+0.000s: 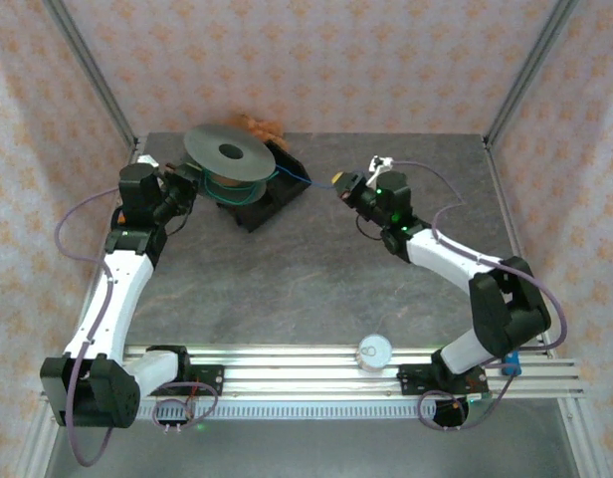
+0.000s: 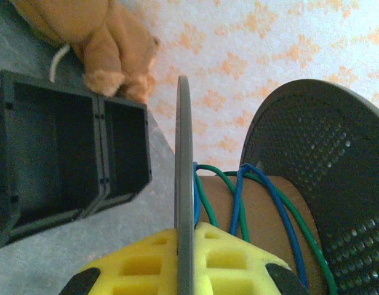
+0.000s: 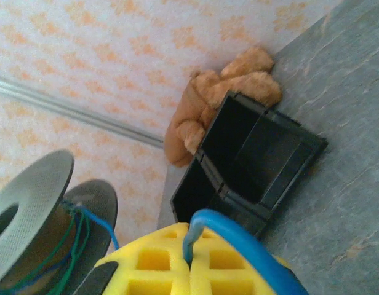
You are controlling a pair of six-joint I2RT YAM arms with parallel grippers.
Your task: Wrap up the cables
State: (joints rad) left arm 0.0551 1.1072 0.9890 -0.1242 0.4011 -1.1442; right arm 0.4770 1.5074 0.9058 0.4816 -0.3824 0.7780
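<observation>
The grey spool (image 1: pixel 227 154) hangs tilted in the air over the back left of the table. My left gripper (image 1: pixel 185 183) is shut on the thin edge of one spool flange (image 2: pixel 184 184), its yellow pads (image 2: pixel 232 258) on either side. A green cable (image 2: pixel 208 196) and a blue cable (image 2: pixel 239 203) loop round the spool's brown core (image 2: pixel 263 215). The blue cable (image 1: pixel 292 177) runs taut from the spool to my right gripper (image 1: pixel 342 184). That gripper (image 3: pixel 191 258) is shut on the blue cable (image 3: pixel 239 236), which bends over its yellow pads (image 3: pixel 152 261).
A black two-compartment bin (image 1: pixel 265 199) sits just right of the spool, also seen as a bin (image 3: pixel 251 160). An orange plush toy (image 3: pixel 220 92) lies behind it against the wall. A small white round object (image 1: pixel 374 350) rests on the front rail.
</observation>
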